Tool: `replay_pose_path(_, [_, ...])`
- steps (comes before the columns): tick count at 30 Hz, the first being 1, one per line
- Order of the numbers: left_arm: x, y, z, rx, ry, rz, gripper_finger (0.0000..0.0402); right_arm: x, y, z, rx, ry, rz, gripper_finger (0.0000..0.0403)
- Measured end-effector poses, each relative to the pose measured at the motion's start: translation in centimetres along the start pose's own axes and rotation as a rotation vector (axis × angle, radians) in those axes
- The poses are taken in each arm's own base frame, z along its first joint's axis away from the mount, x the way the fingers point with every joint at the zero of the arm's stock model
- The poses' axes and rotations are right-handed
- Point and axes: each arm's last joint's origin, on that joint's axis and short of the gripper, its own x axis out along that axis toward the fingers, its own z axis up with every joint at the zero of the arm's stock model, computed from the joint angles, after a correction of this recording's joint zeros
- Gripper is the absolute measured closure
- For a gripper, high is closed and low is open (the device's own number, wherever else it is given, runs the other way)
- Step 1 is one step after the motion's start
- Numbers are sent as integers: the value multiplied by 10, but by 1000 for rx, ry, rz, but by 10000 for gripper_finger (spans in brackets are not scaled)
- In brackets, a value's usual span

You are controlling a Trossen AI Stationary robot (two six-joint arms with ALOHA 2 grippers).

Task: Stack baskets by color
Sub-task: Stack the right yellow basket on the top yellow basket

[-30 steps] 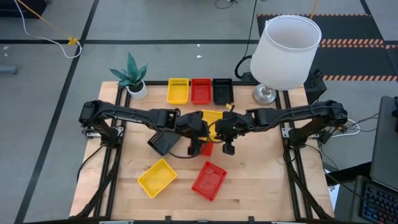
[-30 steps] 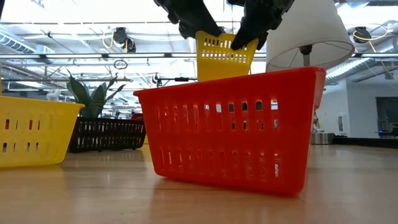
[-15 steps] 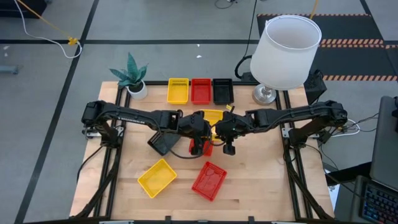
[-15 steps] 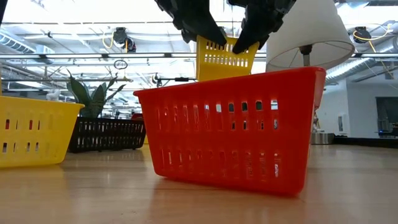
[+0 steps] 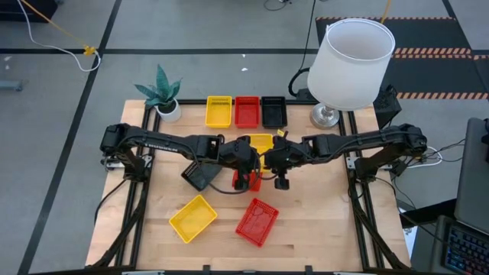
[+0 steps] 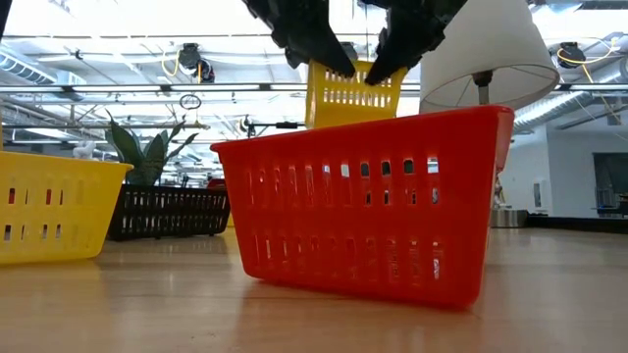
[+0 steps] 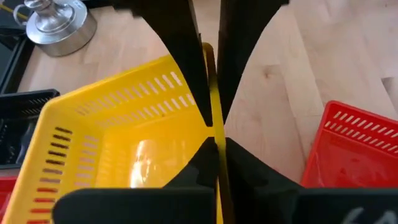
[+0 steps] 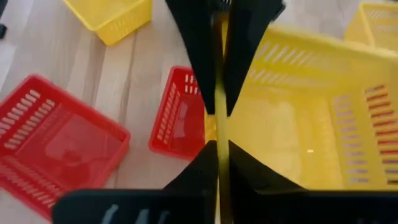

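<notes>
A wooden tabletop (image 5: pixel 321 221) is carrying a white lamp (image 5: pixel 350 61) at its far right and a small potted plant (image 5: pixel 163 93) at its far left. Two dark arms are meeting over the middle, holding a yellow basket (image 5: pixel 262 143) lifted above the tabletop. The left claw (image 7: pixel 213 134) is clenching one wall of it; the right claw (image 8: pixel 219 124) is pinching the same wall. Yellow (image 5: pixel 218 111), red (image 5: pixel 246 111) and black baskets (image 5: pixel 273 111) are sitting in a far row. Another yellow basket (image 5: pixel 192 218) and a red basket (image 5: pixel 257 221) are lying near the front.
</notes>
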Motion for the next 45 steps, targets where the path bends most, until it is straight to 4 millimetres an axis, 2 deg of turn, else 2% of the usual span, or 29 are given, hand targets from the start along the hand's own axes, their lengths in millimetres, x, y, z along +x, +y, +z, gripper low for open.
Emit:
replay_pose_path(5, [0, 0, 0, -1, 0, -1, 374, -1, -1, 6, -6, -58, -29, 331])
replay_pose_path(9, [-2, 0, 1, 7, -5, -6, 387, -4, -1, 8, 0, -87, -28, 281])
replay_pose_path(13, [-2, -1, 0, 14, -1, -9, 390, -21, -2, 12, 34, -151, -25, 244])
replay_pose_path(17, [-2, -1, 0, 17, 2, -9, 382, -41, -3, 16, 75, -242, -22, 226])
replay_pose_path(20, [-2, 0, 0, 18, 3, 4, 393, -56, -6, 17, 104, -286, -39, 223])
replay_pose_path(24, [-10, 1, 1, 29, 0, 31, 388, -75, -7, 14, 138, -317, -38, 223])
replay_pose_path(31, [-40, 5, 5, 96, -20, 81, 393, -98, -9, 5, 163, -323, -56, 223])
replay_pose_path(37, [-77, 10, 10, 194, -64, 146, 387, -113, -11, 1, 192, -355, -100, 222])
replay_pose_path(45, [-126, 20, 6, 200, -84, 241, 386, -123, -13, -1, 200, -384, -123, 222])
